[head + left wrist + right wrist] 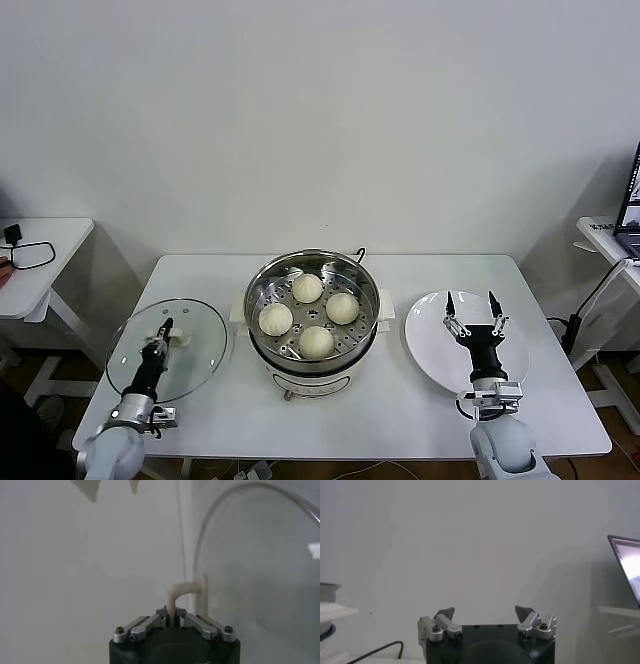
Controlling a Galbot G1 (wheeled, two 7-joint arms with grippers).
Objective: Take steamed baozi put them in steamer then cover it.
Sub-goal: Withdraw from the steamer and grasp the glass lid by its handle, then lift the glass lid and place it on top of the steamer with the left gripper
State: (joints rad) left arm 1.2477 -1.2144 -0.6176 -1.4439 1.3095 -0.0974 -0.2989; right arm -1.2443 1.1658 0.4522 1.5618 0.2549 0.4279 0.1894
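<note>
Several cream-white steamed baozi (307, 288) lie on the perforated tray inside the shiny steamer (262, 283) at the table's middle. The cover (200, 352), a clear glass lid, lies flat on the table to the steamer's left. My left gripper (166, 326) is over it, shut on its white handle (178, 338). In the left wrist view the jaws (171, 616) pinch the thin handle (181, 591), with the glass cover (260, 570) beside it. My right gripper (471, 298) hovers open over the white plate (430, 345), with nothing between its fingers (447, 614).
The white table (380, 420) carries the steamer, cover and plate. A small side table (40, 262) with a black cable stands at the left. At the right another side table holds a laptop (630, 200). A power cord runs behind the steamer.
</note>
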